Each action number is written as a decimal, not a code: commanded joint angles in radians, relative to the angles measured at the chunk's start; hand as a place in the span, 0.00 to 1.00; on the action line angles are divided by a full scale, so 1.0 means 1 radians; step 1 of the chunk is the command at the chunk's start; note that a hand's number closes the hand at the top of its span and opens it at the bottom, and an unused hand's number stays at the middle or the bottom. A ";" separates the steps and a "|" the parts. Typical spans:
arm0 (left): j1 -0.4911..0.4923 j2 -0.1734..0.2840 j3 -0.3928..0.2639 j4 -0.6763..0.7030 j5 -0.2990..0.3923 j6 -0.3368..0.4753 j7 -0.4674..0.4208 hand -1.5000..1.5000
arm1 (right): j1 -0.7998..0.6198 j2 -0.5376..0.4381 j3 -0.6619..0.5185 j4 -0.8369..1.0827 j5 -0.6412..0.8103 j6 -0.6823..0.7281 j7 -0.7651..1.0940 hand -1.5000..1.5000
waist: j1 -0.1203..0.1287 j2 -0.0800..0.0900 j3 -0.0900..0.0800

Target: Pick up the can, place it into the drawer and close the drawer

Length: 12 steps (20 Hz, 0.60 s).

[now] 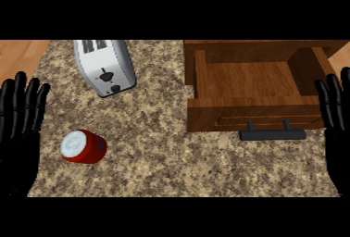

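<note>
Overhead, the counter showed a speckled brown and tan stone top that filled most of the view, with a strip of pale wood visible at the upper left corner. A red can with a white lid sat on the stone toward the lower left, tilted a little, touching nothing. Beyond it, near the top of the view, a silver toaster lay at a slant, its slots and dark knob in sight. On the right stood a wooden drawer, pulled open, its inside bare wood, its front panel carrying a dark handle that jutted out over the counter. The can was well apart from the drawer, with open stone between them. The left hand rested at the left edge, fingers straight and pointing up, holding nothing, just beside the can but not touching it. The right hand rested at the right edge beside the drawer, its fingers likewise straight and empty.
</note>
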 commanded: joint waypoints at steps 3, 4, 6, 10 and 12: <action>0.029 0.048 0.018 -0.046 0.119 -0.121 -0.010 0.00 | -0.059 -0.015 -0.013 0.002 0.024 -0.022 0.065 0.00 | 0.024 -0.038 -0.017; 0.014 0.033 -0.010 -0.009 0.129 -0.140 -0.043 0.00 | -0.041 -0.026 -0.037 0.001 -0.021 0.008 0.044 0.00 | 0.019 -0.037 -0.017; 0.051 0.062 0.005 -0.094 0.198 -0.200 -0.047 0.00 | -0.026 -0.038 -0.051 -0.004 -0.006 0.013 0.005 0.00 | 0.023 -0.039 -0.017; 0.150 0.072 -0.016 -0.021 0.119 -0.118 0.242 0.00 | 0.098 0.003 -0.019 0.015 0.011 -0.039 0.225 0.00 | 0.019 -0.039 -0.016; 0.147 0.097 0.023 -0.084 0.172 -0.125 0.335 0.00 | 0.130 -0.004 -0.025 0.054 0.007 -0.012 0.167 0.00 | 0.020 -0.038 -0.016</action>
